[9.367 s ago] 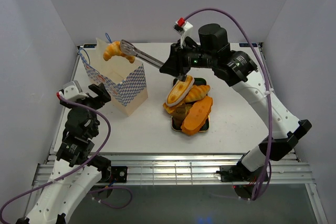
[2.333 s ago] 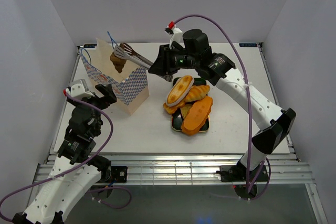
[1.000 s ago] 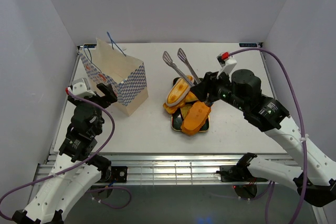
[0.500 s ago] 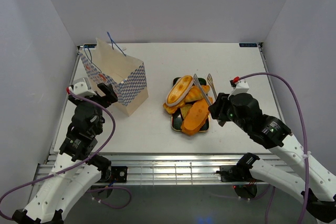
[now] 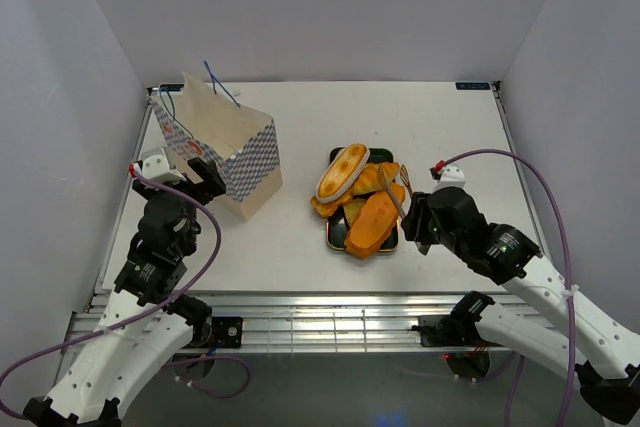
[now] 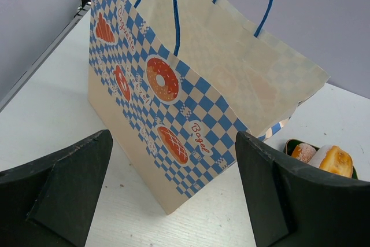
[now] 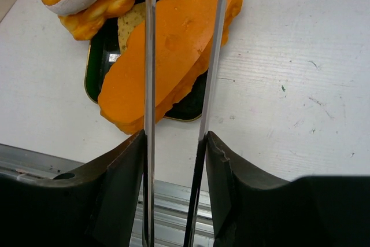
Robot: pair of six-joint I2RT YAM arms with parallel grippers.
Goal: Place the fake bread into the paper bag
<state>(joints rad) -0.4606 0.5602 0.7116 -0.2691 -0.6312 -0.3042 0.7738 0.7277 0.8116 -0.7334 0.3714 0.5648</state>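
Over on the left, the left gripper [image 5: 197, 175] stands spread wide with nothing in it, just beside the paper bag [image 5: 228, 147], which sits upright with its mouth open to the ceiling. Mid-table, the fake bread [image 5: 352, 182] is heaped on a black tray [image 5: 334, 237], with a long orange loaf [image 5: 372, 223] on the near side. To the right, the right gripper [image 7: 173, 163] is clamped on silver tongs [image 7: 150, 85], whose two arms reach apart over that loaf.
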